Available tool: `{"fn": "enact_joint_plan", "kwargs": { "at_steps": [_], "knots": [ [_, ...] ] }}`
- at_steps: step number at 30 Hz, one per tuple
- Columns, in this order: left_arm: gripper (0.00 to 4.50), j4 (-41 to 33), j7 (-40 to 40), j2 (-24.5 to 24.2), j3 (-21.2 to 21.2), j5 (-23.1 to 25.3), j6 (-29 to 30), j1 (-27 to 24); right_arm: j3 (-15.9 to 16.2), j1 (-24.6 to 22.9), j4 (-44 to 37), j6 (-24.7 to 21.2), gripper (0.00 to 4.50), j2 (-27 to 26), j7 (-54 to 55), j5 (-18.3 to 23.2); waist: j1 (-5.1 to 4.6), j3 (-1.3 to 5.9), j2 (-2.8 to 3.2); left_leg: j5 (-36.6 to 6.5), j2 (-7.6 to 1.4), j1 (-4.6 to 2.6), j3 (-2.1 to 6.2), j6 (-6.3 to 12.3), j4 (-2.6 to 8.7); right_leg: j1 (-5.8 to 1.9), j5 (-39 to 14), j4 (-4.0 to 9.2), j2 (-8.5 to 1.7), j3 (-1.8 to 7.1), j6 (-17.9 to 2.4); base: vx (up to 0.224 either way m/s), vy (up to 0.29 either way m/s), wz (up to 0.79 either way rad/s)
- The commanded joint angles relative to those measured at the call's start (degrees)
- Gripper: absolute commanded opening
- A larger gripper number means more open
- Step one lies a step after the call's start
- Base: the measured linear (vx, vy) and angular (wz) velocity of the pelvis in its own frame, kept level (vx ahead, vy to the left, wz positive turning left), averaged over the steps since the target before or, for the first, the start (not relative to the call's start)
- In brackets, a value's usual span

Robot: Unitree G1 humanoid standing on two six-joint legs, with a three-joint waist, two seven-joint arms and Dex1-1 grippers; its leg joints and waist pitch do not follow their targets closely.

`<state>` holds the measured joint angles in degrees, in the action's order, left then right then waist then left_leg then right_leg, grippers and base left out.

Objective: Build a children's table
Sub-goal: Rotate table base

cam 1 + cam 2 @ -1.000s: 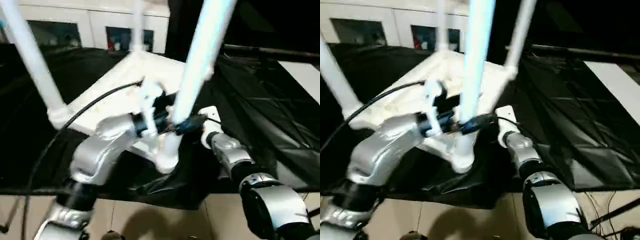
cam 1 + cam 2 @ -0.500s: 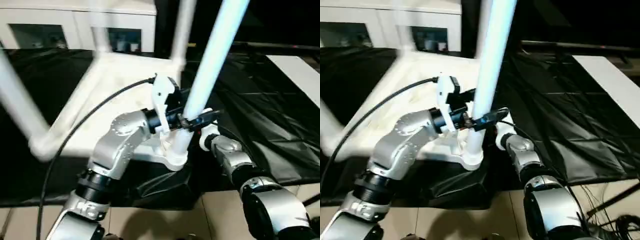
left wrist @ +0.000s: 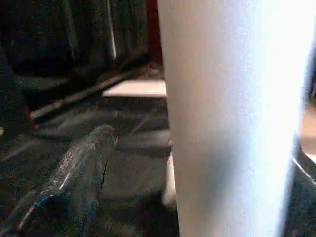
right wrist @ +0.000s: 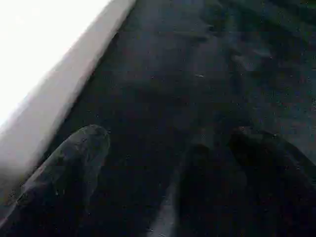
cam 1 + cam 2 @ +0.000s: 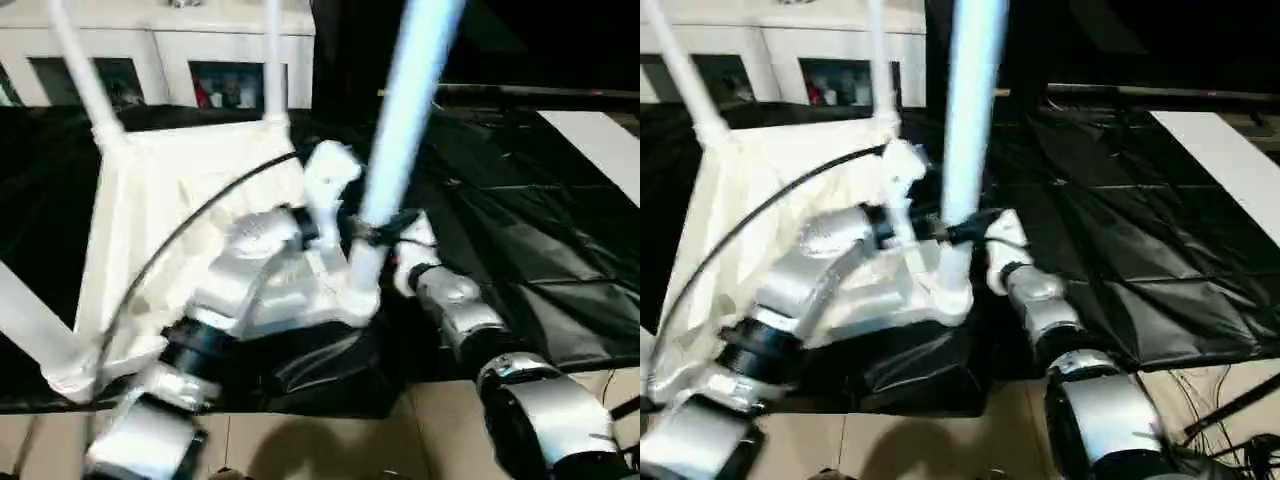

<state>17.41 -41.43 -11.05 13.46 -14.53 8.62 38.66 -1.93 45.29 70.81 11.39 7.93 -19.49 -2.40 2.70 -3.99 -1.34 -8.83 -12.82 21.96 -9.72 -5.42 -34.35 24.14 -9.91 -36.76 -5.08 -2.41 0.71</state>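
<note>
The children's table point(image 5: 180, 200) lies upside down on black cloth, white legs pointing up. My left arm reaches across it to the near right leg point(image 5: 400, 120), which rises from a corner socket point(image 5: 355, 300). The left gripper point(image 5: 375, 228) is open with its fingers either side of that leg. In the left wrist view a gap shows between one finger point(image 3: 79, 168) and the leg point(image 3: 232, 113). The right gripper point(image 4: 163, 143) is open low over the cloth beside the table's white edge point(image 4: 44, 98), just right of the same corner. Its forearm point(image 5: 455, 305) comes in from the front right.
A white cabinet with glass doors point(image 5: 160, 60) stands behind the table. Black cloth point(image 5: 520, 220) spreads to the right, with a white board point(image 5: 600, 140) at its far edge. Tan floor point(image 5: 330, 440) lies in front. A black cable point(image 5: 180, 240) loops over my left arm.
The table has swung round its near right corner, its left corner coming toward me. My left arm stayed at the leg and still lies across the top. The view has also shifted.
</note>
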Motion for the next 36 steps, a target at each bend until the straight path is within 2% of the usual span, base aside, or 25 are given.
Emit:
{"fn": "enact_joint_plan", "kwargs": {
  "at_steps": [1, 2, 4, 7, 8, 9, 13, 16, 19, 20, 22, 24, 27, 32, 35, 36],
  "knots": [
    [4.50, 1.8, -1.4, -2.4, -2.7, 1.3, 0.2, -0.6, -1.2, -0.3, -1.8, 0.9, 4.48, 1.6, 0.0, 0.6, 0.57, 4.34, 0.44, -22.6, 0.66, -0.82, -0.45, -1.02, 4.08, -2.49, -21.3, 5.61, -1.50, 1.02, -10.6, 0.000, 0.000, 0.00],
    [4.50, 2.2, -2.3, -3.3, -2.9, 1.2, -0.1, -0.6, -1.5, -0.5, -2.0, 1.0, 4.48, 2.3, 0.2, 0.8, 0.55, 4.28, 0.53, -23.0, 0.71, -0.91, -0.48, -1.09, 4.09, -2.39, -21.5, 5.70, -1.42, 0.98, -10.6, 0.000, 0.000, 0.00],
    [4.50, 2.5, -3.2, -4.0, -3.0, 1.0, 0.0, -0.6, -1.6, -0.8, -2.1, 1.1, 4.48, 2.9, 0.3, 0.7, 0.38, 4.28, 0.33, -23.1, 0.78, -0.71, -0.48, -1.17, 4.10, -2.51, -22.1, 5.69, -1.37, 0.90, -10.4, 0.000, 0.000, 0.00],
    [4.50, 4.3, -6.1, -6.6, -2.5, 1.6, -0.8, -0.6, -1.9, -1.9, -2.8, 1.8, 4.48, 4.8, 0.3, 0.7, 0.49, 4.27, 0.34, -23.2, 0.74, -0.88, -0.52, -1.06, 4.03, -2.17, -23.1, 5.91, -1.51, 0.96, -10.2, 0.000, 0.000, 0.00],
    [4.50, 7.0, -7.4, -9.0, -2.1, 2.7, -2.0, -0.3, -1.9, -2.9, -3.5, 2.2, 4.48, 6.0, -0.7, 0.7, 0.56, 4.28, 0.42, -23.3, 0.79, -0.88, -0.50, -0.99, 4.09, -2.14, -23.1, 5.95, -1.44, 0.95, -10.1, 0.000, 0.000, 0.00],
    [4.50, 8.1, -7.6, -9.8, -2.2, 3.0, -2.1, -0.2, -1.8, -3.3, -4.0, 2.2, 4.48, 6.5, -1.5, 0.8, 0.52, 4.28, 0.39, -23.2, 0.84, -0.66, -0.47, -1.01, 4.16, -2.33, -22.8, 5.82, -1.38, 0.97, -9.9, 0.000, 0.000, 0.00],
    [4.50, 10.3, -8.3, -12.2, -3.0, 3.8, -1.6, -0.6, -0.6, -6.1, -7.7, 3.0, 4.48, 8.2, -7.5, 1.0, 0.51, 4.42, 0.65, -22.8, 0.83, -0.83, -0.50, -0.99, 4.11, -2.33, -21.5, 5.73, -1.27, 0.98, -10.2, 0.000, 0.000, 0.00],
    [4.50, 7.8, -12.0, -13.5, -2.5, 2.3, 2.2, -2.9, 1.2, -9.0, -12.1, 3.1, 4.48, 9.4, -15.6, 1.6, 0.90, 4.49, 0.64, -21.1, 0.47, -0.51, -0.50, 0.01, 4.17, -2.60, -17.4, 5.24, -1.45, 1.12, -12.0, 0.000, 0.000, 0.00],
    [4.50, 5.8, -15.3, -14.2, 0.0, 1.8, 5.2, -5.0, 2.9, -10.9, -14.8, 2.9, 4.48, 10.7, -19.2, 1.2, 1.30, 4.70, 0.79, -18.4, 0.28, -0.59, -0.64, 0.67, 4.12, -2.71, -12.6, 4.81, -1.47, 1.22, -14.1, 0.000, 0.000, 0.00],
    [4.50, 6.1, -15.4, -13.9, 0.7, 2.1, 5.8, -5.2, 3.5, -11.4, -15.7, 2.6, 4.48, 11.2, -20.4, 1.1, 1.41, 4.71, 1.09, -18.1, 0.35, -0.63, -0.70, 0.64, 4.13, -2.74, -11.2, 4.72, -1.30, 1.18, -14.7, 0.000, 0.000, 0.00],
    [4.50, 7.9, -14.4, -12.8, 1.5, 3.2, 5.3, -5.0, 4.4, -11.8, -16.8, 1.5, 4.48, 12.0, -21.8, 0.5, 1.89, 4.82, 1.15, -17.1, 0.32, -0.82, -0.81, 1.02, 4.05, -2.90, -8.1, 4.63, -1.21, 1.16, -15.5, 0.000, 0.000, 0.00],
    [4.32, 11.6, -11.6, -10.8, 2.2, 5.3, 6.2, -3.7, 5.7, -12.5, -19.1, -0.2, 4.50, 13.2, -24.0, -0.3, 2.25, 4.58, 1.14, -17.9, 0.40, -0.98, -0.95, 1.07, 4.10, -2.91, -8.5, 4.88, -0.97, 1.17, -15.1, 0.000, 0.000, 0.00],
    [4.11, 13.7, -10.2, -9.5, 2.2, 7.0, 7.3, -3.0, 6.4, -13.5, -22.3, -1.8, 4.50, 14.1, -25.7, -1.0, 2.44, 4.60, 0.94, -18.6, 0.43, -0.89, -0.75, 0.66, 4.28, -3.22, -11.1, 5.08, -1.39, 1.20, -14.0, 0.000, 0.000, 0.00],
    [3.73, 13.9, -10.9, -10.0, 3.8, 7.7, 10.0, -2.7, 8.1, -15.4, -28.2, -4.8, 4.50, 16.0, -29.9, -0.5, 2.53, 4.49, 0.89, -19.1, 0.47, -0.87, -0.69, 0.81, 4.33, -3.20, -13.2, 5.45, -1.50, 1.22, -13.2, 0.000, 0.000, 0.00],
    [3.41, 13.5, -11.1, -10.4, 4.3, 8.6, 10.7, -2.7, 8.7, -16.4, -30.8, -6.1, 4.50, 17.2, -31.7, -0.3, 2.55, 4.45, 1.13, -20.1, 0.43, -0.88, -0.55, 0.65, 4.46, -3.23, -15.3, 5.73, -1.54, 1.17, -12.4, 0.000, 0.000, 0.00],
    [3.33, 12.8, -11.2, -10.8, 4.9, 9.9, 10.8, -2.8, 8.7, -17.4, -34.2, -7.6, 4.50, 18.3, -34.0, 0.8, 2.51, 4.53, 1.08, -19.9, 0.41, -0.90, -0.54, 0.64, 4.41, -3.18, -15.0, 5.70, -1.52, 1.16, -12.5, 0.000, 0.000, 0.00]
  ]
}}
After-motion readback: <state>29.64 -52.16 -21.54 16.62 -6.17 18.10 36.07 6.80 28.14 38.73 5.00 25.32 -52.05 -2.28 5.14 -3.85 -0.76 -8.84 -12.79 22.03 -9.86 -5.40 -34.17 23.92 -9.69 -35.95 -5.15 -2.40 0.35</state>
